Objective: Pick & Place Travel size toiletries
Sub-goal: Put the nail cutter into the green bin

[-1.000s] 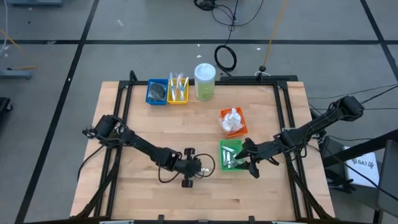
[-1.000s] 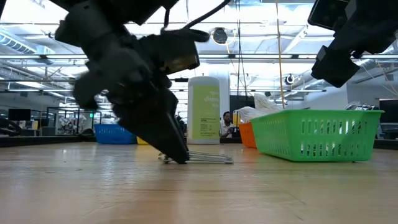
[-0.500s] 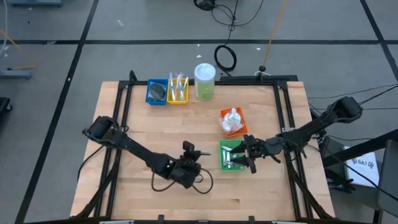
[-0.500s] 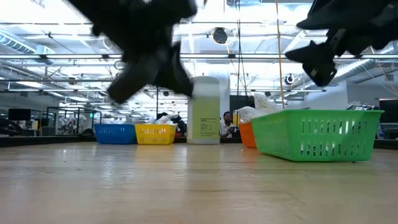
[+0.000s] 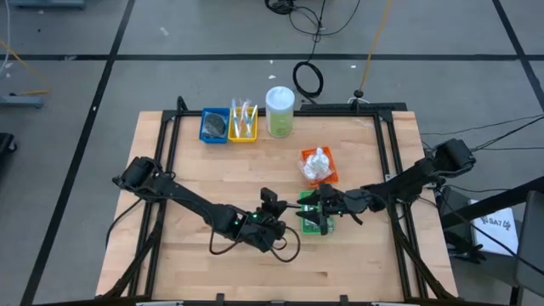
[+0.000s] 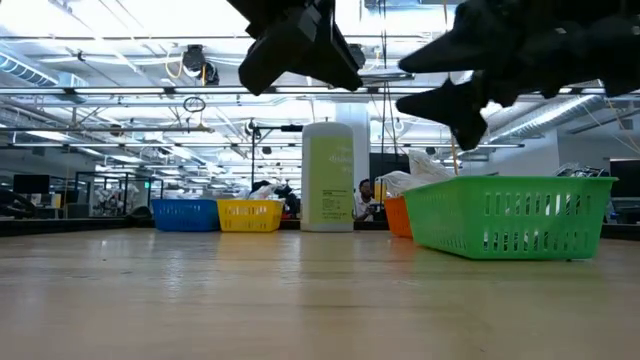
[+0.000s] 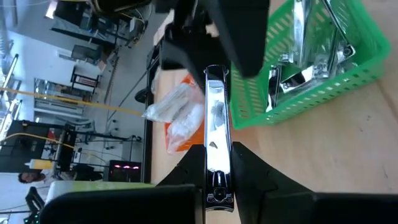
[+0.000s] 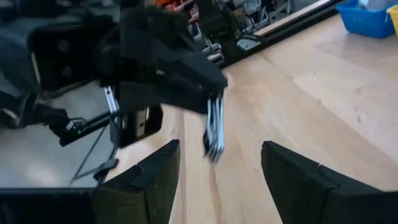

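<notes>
My left gripper (image 7: 216, 163) is shut on a slim silvery nail clipper and hovers above the table just left of the green tray (image 5: 310, 226). More silvery nail clippers lie in that tray. My right gripper (image 8: 217, 180) is open over the green tray, facing the left gripper and the nail clipper without touching either. In the low view both grippers, left (image 6: 300, 45) and right (image 6: 465, 90), hang high above the tabletop. My left gripper pinches the silvery nail clipper between its two fingers (image 7: 249, 167) by one end (image 7: 216, 180). The nail clipper lies along the fingers, and its free end (image 7: 213, 78) sticks out past them toward the green tray. It is lifted clear of the table.
An orange tray (image 5: 318, 167) with white crinkly packets stands just beyond the green one. A blue tray (image 5: 213, 126), a yellow tray (image 5: 243, 123) and a tall clear jar with a white lid (image 5: 280, 110) line the far edge. Bare wood stretches along the near side.
My left gripper has risen from the tabletop with the silvery nail clipper, lifting it clear, and has moved toward the table's right, up to the green tray. My right gripper has moved toward the table's left, over the green tray, to face the left gripper.
</notes>
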